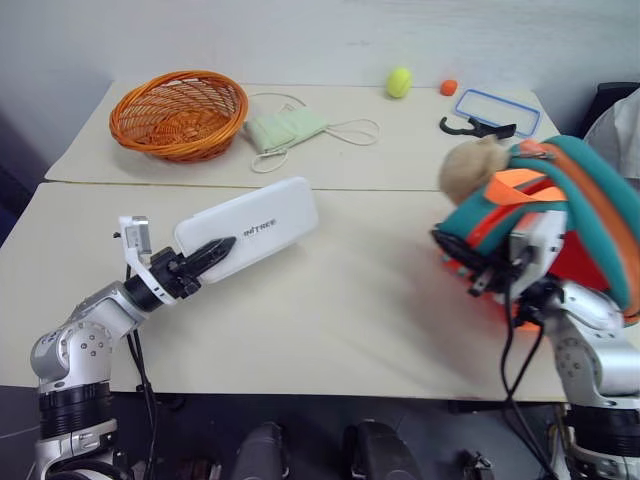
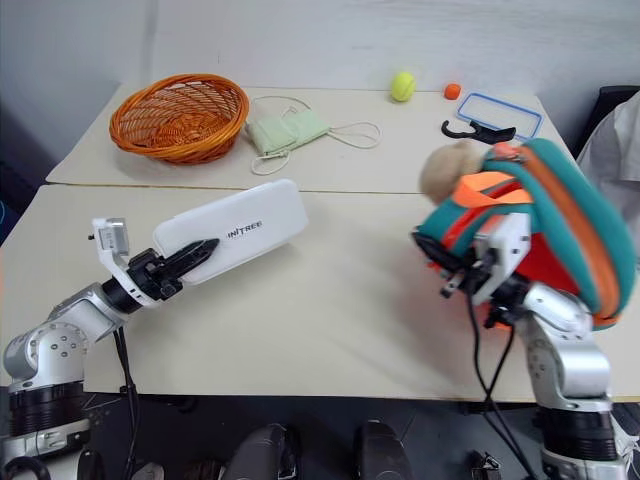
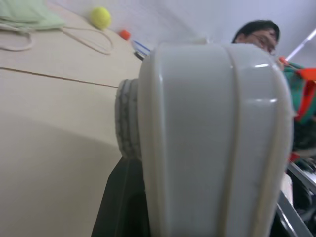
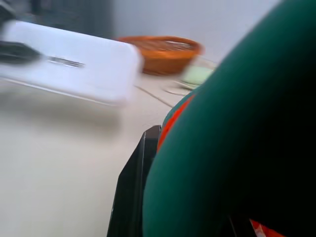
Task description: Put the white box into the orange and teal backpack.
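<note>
Clearly held aloft over the near table [image 1: 330,330]: white box [image 1: 250,228], long axis running diagonally, near end clamped between the black fingers of the left gripper [image 1: 212,250], far end angled up toward the table's back and the robot's right. Opposite, at the robot's right: orange and teal backpack [image 1: 565,215], raised and tilted, teal edge pinched by the closed right gripper [image 1: 462,262]. Further back: woven orange basket [image 1: 180,113], pale green pouch [image 1: 286,129], yellow ball [image 1: 399,82].
</note>
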Tool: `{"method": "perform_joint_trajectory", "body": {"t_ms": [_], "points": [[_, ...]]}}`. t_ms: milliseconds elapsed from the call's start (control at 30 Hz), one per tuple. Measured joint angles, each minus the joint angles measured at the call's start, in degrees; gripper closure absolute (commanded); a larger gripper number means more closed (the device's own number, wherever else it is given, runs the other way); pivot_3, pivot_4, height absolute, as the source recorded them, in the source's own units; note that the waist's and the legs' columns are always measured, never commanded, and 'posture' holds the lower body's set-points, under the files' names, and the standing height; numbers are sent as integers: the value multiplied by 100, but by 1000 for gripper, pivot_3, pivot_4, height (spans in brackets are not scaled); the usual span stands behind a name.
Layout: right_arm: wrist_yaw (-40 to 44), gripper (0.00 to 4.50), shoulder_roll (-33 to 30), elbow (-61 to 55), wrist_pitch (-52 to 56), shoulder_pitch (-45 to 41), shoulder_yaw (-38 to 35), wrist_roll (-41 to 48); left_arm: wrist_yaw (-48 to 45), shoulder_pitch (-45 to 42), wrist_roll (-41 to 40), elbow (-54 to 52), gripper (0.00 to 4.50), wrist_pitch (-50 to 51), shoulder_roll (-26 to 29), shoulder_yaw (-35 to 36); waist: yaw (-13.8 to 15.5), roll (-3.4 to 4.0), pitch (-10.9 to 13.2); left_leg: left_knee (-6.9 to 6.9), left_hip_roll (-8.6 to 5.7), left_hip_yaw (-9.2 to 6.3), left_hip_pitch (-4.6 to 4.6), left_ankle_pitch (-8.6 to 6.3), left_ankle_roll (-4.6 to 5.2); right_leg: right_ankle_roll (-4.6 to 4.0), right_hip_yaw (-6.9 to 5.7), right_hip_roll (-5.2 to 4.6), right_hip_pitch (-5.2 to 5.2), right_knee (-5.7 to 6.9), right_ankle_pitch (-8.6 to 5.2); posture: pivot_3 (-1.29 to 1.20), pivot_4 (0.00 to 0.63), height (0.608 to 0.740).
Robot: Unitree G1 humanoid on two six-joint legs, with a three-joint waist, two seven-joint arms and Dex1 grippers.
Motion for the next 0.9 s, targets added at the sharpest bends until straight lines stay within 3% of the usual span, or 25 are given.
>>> {"method": "perform_joint_trajectory", "body": {"t_ms": [133,200,400,500,667,900], "points": [[263,4491,128,-698,742,-379,730,651,315,-92,-159,-20,3328,-26,-3,337,13,-5,3,-3,1,-10,-4,-3,-2,0,-8,-2,-2,-1,0,0,150,740],[369,4491,-116,-1138,1441,-283,870,1391,429,-32,-368,-167,3328,81,36,528,18,-6,3,-2,1,-15,-13,-10,6,0,-13,-7,1,0,0,0,150,740],[781,4491,-1206,-1400,2410,616,287,2463,440,590,-878,-965,3328,480,333,736,37,-17,7,21,-24,-21,-26,-43,57,2,-21,-39,19,-36,2,0,150,740],[810,4491,-1354,-1096,2463,674,-83,2415,467,658,-1365,-1332,3328,673,567,948,23,-35,9,23,-23,-21,-24,-43,58,7,-23,-40,22,-40,4,0,150,740],[770,4491,-1306,-744,2340,463,-110,2055,688,742,-2826,-2159,3328,1085,950,1140,17,-30,12,10,-18,-21,-17,-31,35,7,-23,-31,19,-36,4,0,150,740],[940,4491,-1138,-480,2188,304,120,1623,563,818,-3161,-2415,3328,1067,1356,997,30,-28,13,17,-18,-19,-18,-29,35,7,-19,-27,21,-37,4,0,150,740]]}}
